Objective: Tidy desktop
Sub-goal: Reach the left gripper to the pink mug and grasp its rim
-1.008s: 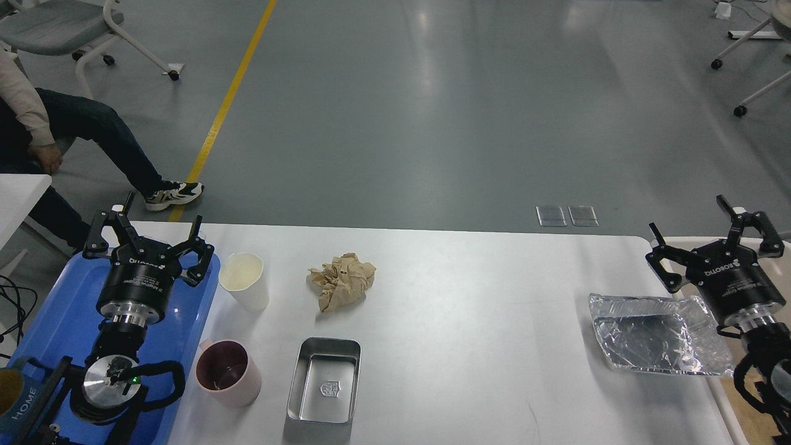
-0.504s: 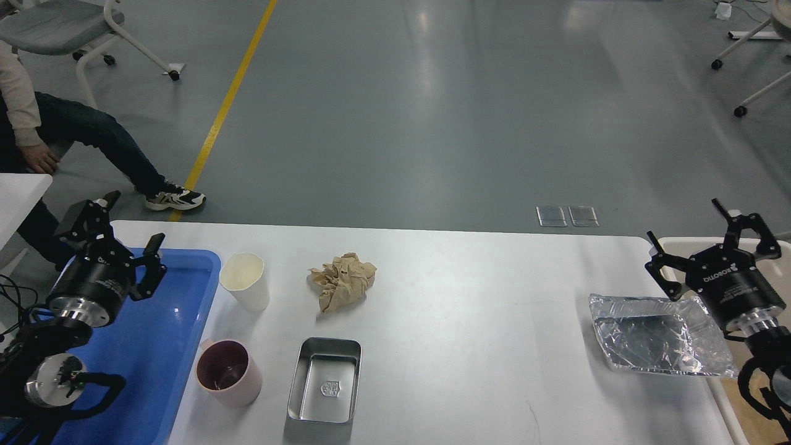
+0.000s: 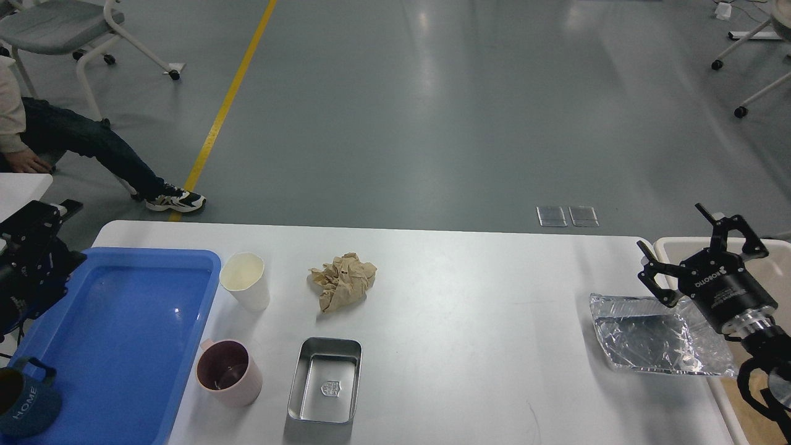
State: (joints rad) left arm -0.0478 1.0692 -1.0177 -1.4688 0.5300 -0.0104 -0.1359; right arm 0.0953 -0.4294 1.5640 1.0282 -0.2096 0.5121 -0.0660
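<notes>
At the near edge of the desktop [image 3: 469,346], a shallow steel tin [image 3: 324,389] and a pink mug [image 3: 227,372] are seen standing, the mug just beside the blue tray [image 3: 123,346] that overlaps the desktop's left end; a dark mug marked HOME [image 3: 25,403] is seen on the tray's near corner. Since a second ago the left gripper [image 3: 34,238] has been drawn off the tray and out to the left edge of the view, where only a dark part of it is shown, so its opening cannot be told. The right gripper [image 3: 704,250] has been shifted only slightly and is held with its fingers spread wide and empty, above the far edge of the crumpled foil tray [image 3: 649,337] at the desktop's right end. From this it is judged that a placing on the tray has been finished and that the foil tray may be taken up next. Farther back, a white paper cup [image 3: 245,281] and a crumpled brown paper ball [image 3: 342,279] are left standing apart. The desktop itself is seen as a wide, plain white matte surface with rounded far corners, filling the lower half of the view, with a beige bin [image 3: 775,253] at its right end.
</notes>
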